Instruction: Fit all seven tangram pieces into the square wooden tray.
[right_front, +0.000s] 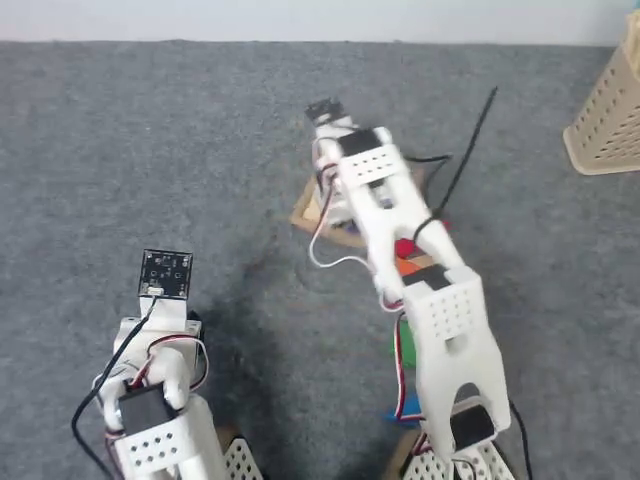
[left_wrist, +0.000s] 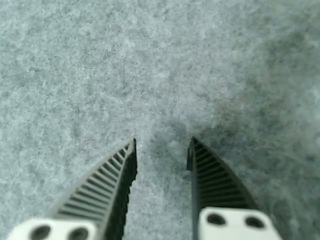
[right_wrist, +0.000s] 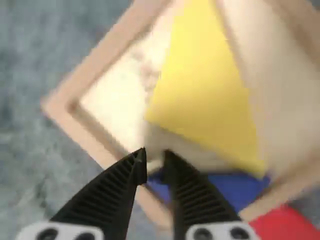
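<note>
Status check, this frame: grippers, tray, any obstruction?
Left gripper open over grey carpet. Right gripper above corner of square wooden tray. Yellow triangular piece in tray, blue piece and red piece beside it. No obstruction seen.

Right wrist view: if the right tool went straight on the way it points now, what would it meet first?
Probably the yellow piece lying in the wooden tray, just ahead of the right tool; depth is unclear.
</note>
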